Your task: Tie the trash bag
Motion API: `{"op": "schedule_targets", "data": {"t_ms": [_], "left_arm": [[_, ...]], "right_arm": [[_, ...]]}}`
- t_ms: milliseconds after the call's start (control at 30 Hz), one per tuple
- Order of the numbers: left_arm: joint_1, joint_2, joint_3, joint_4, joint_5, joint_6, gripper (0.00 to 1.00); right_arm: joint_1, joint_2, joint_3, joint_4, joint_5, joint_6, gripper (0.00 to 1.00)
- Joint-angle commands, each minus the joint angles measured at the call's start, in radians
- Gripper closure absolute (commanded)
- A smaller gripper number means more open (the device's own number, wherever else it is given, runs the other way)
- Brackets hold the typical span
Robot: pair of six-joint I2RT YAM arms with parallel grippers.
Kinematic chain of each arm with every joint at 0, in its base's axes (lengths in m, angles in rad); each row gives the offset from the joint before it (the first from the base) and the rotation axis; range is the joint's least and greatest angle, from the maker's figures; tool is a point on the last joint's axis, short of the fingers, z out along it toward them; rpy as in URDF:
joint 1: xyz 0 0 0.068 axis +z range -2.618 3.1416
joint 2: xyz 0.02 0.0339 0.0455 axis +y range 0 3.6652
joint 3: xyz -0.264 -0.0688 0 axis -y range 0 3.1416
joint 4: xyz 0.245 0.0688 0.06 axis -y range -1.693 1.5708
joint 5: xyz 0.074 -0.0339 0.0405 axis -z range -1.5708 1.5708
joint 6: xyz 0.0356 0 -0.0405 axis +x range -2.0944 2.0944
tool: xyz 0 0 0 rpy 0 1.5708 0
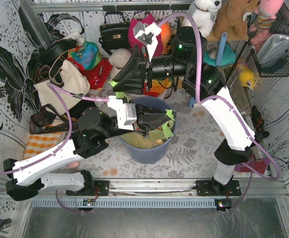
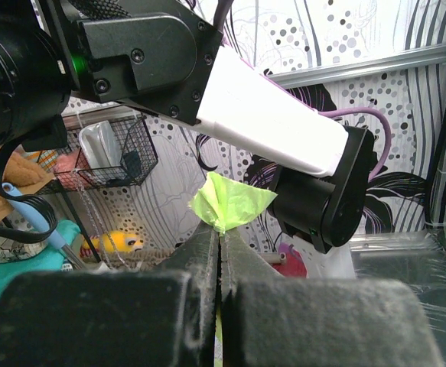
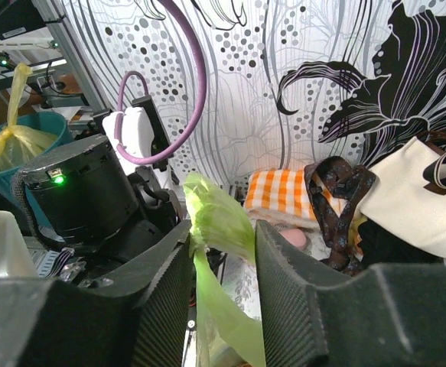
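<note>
Crowding bin [image 1: 151, 148]: tote bag [image 1: 67, 82], plush toys [image 1: 231, 17]; left pincer [image 2: 220, 235] pinches trash bag [image 2: 234, 202].

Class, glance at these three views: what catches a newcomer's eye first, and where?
First, the thin translucent light-green plastic trash bag in the round blue-grey bin at mid-table, both arms over it. The left gripper pinches one green tip shut; another strip hangs between the parted fingers of the right gripper. Behind, plush soft toys and a black handbag crowd the back wall.
</note>
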Motion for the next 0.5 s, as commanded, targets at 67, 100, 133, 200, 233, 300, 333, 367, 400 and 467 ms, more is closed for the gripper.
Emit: {"op": "schedule_targets", "data": {"t_ms": [67,100,133,200,233,300,333,367,400,467], "left_arm": [[0.004,-0.027,-0.011,0.041,0.0,-0.013,0.99],[0.004,-0.029,-0.013,0.041,-0.001,-0.012,0.99],[0.004,-0.029,-0.012,0.041,-0.002,-0.011,0.99],[0.004,-0.029,-0.012,0.041,-0.009,-0.01,0.99],[0.004,-0.031,-0.012,0.043,-0.018,-0.008,0.99],[0.004,-0.035,-0.016,0.05,-0.043,-0.006,0.99],[0.004,-0.038,-0.02,0.055,-0.057,-0.002,0.99],[0.004,-0.045,-0.026,0.061,-0.067,0.004,0.99],[0.004,-0.052,-0.031,0.064,-0.075,0.01,1.0],[0.004,-0.071,-0.037,0.06,-0.099,0.021,1.0]], "right_arm": [[0.007,-0.01,0.018,0.065,0.012,0.025,0.75],[0.007,-0.011,0.018,0.066,0.016,0.026,0.8],[0.007,-0.013,0.018,0.067,0.021,0.028,0.84],[0.007,-0.016,0.016,0.071,0.036,0.033,0.91],[0.007,-0.02,0.014,0.073,0.044,0.037,0.95],[0.007,-0.036,0.001,0.078,0.077,0.043,1.0],[0.007,-0.049,-0.013,0.077,0.104,0.047,1.0],[0.007,-0.065,-0.032,0.077,0.137,0.049,1.0],[0.007,-0.088,-0.06,0.082,0.169,0.05,1.0],[0.007,-0.147,-0.137,0.108,0.234,0.06,1.0]]}}
